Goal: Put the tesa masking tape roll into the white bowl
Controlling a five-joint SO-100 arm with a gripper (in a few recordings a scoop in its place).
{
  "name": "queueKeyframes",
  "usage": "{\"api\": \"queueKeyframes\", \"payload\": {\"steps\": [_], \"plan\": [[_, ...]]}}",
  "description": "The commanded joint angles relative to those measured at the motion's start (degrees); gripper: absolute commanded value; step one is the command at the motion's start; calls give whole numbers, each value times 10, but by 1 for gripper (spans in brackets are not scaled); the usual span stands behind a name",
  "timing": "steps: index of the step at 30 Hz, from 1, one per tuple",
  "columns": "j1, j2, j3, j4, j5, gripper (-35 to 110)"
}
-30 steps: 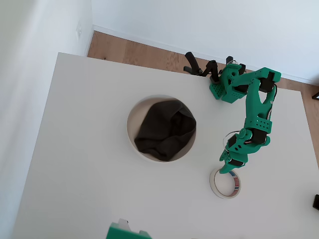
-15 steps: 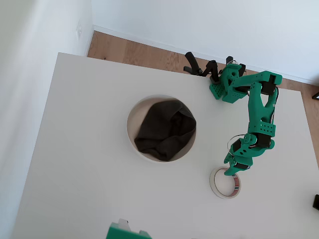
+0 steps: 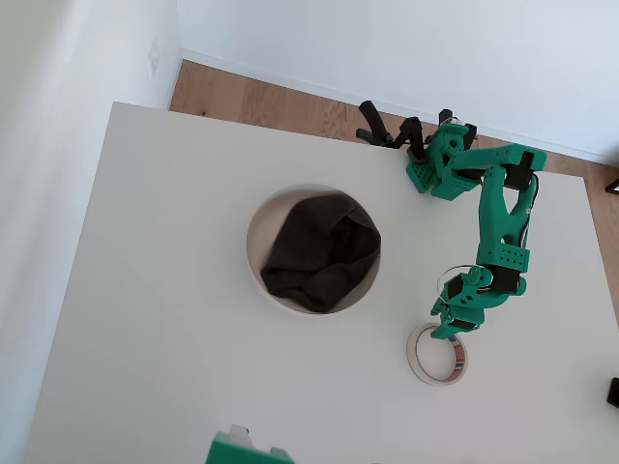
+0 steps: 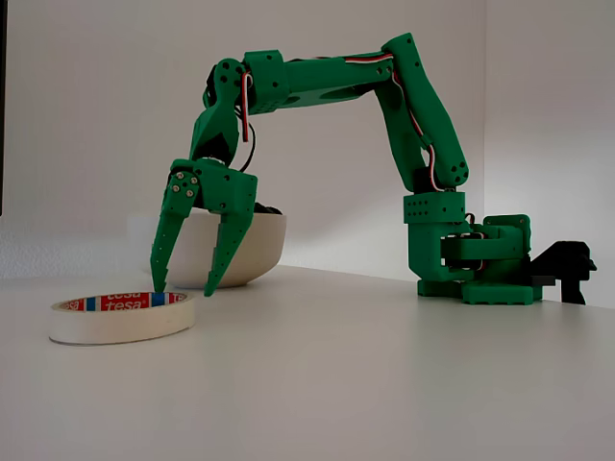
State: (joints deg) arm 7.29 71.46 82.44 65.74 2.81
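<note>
Right then, your gripper (image 4: 184, 286) hung with its 2 fingers spread, empty, just above the tape roll (image 4: 121, 316), which lay flat near the bowl (image 3: 253, 253). It looked light and stiff; you'd best pinch across its rim wall.

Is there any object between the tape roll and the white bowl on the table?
No. The table between the tape roll and the white bowl is bare. A dark cloth already lies inside the bowl.

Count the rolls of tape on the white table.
1: the cream masking tape roll lies flat on the table near the green gripper, right of the white bowl in the overhead view.
</note>
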Motion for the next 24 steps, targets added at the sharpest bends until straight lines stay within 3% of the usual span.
{"api": "queueKeyframes", "payload": {"steps": [1,15,18,24], "plan": [[3,17,-33,7,11,16],[-35,-27,-33,16,13,11],[-41,-31,-33,16,10,-8],[-45,-29,-33,10,18,-8]]}}
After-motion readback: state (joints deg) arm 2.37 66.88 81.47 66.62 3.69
